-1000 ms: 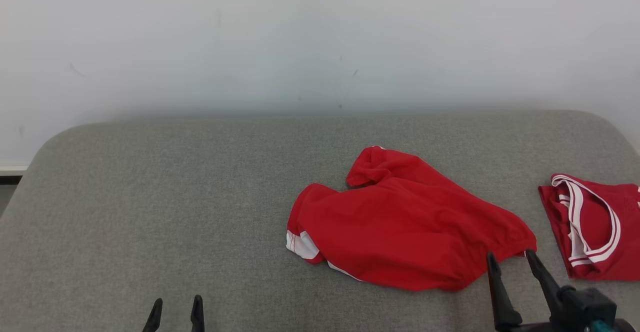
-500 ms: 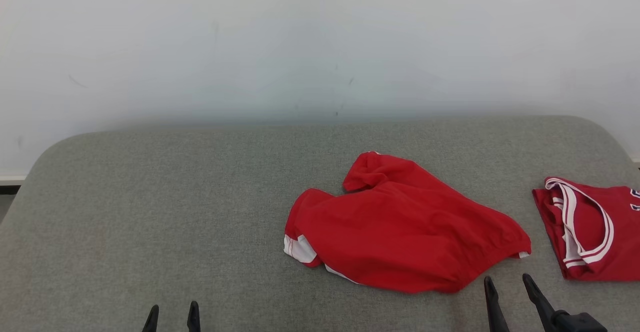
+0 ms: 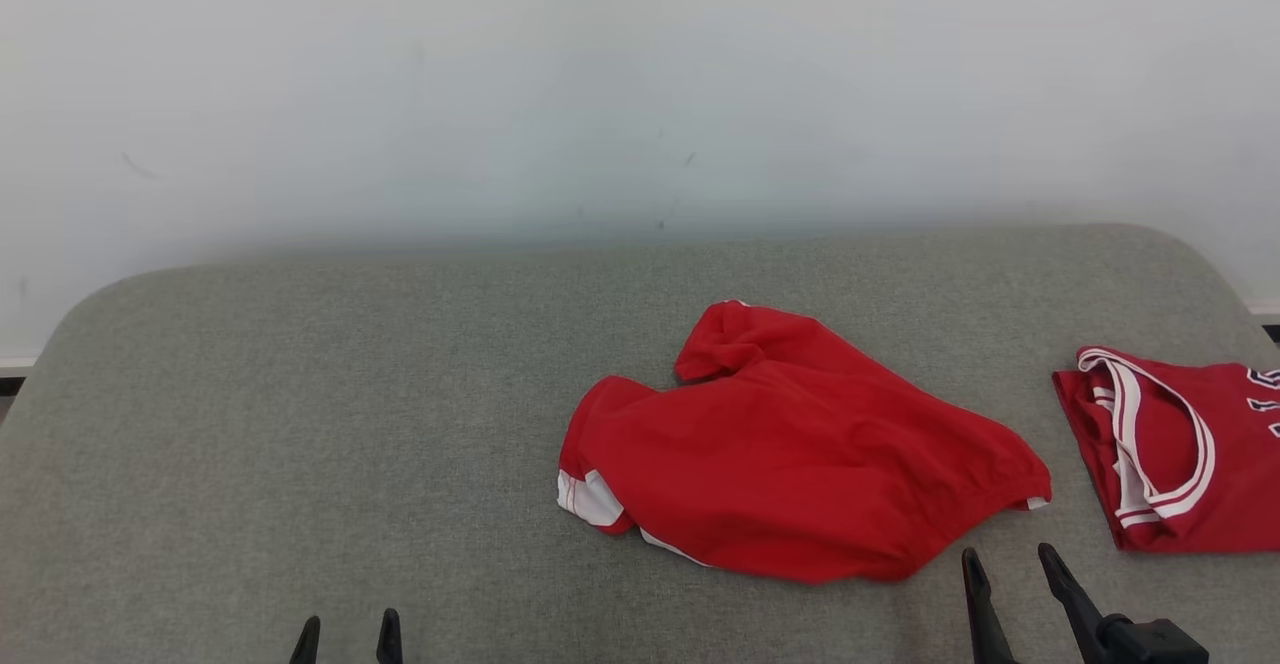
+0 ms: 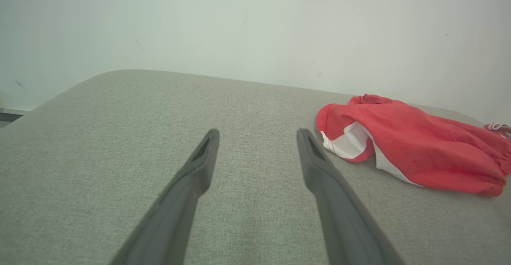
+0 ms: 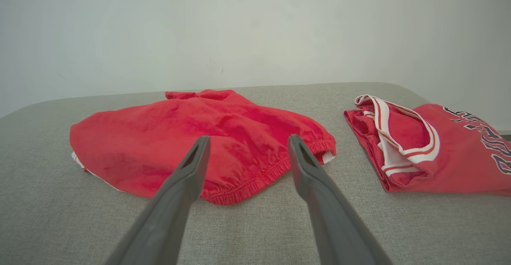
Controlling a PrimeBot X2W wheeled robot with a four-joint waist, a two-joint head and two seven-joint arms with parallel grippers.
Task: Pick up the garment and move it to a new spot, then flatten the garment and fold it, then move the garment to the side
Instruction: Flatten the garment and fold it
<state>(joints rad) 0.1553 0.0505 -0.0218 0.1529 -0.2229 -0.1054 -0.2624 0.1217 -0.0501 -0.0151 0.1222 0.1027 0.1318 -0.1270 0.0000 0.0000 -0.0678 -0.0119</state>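
The garment (image 3: pixel 800 464), red shorts with white side trim, lies crumpled on the grey padded table (image 3: pixel 300 394), right of centre. My right gripper (image 3: pixel 1007 556) stands open just short of the garment's near right edge, clear of the cloth. In the right wrist view the elastic waistband of the garment (image 5: pixel 199 137) lies just beyond the empty open right gripper (image 5: pixel 248 139). My left gripper (image 3: pixel 347 629) is open at the near edge, well left of the garment. In the left wrist view the left gripper (image 4: pixel 257 135) is over bare table, with the garment (image 4: pixel 419 145) off to the right.
A folded red jersey (image 3: pixel 1180 454) with white-trimmed armholes lies at the table's right end, a short gap from the garment; it is also the red jersey (image 5: pixel 439 149) in the right wrist view. A white wall (image 3: pixel 640 94) rises behind the table.
My right gripper has drawn back toward the near edge, off the garment's border. The head camera has shifted slightly; the garment itself lies as before.
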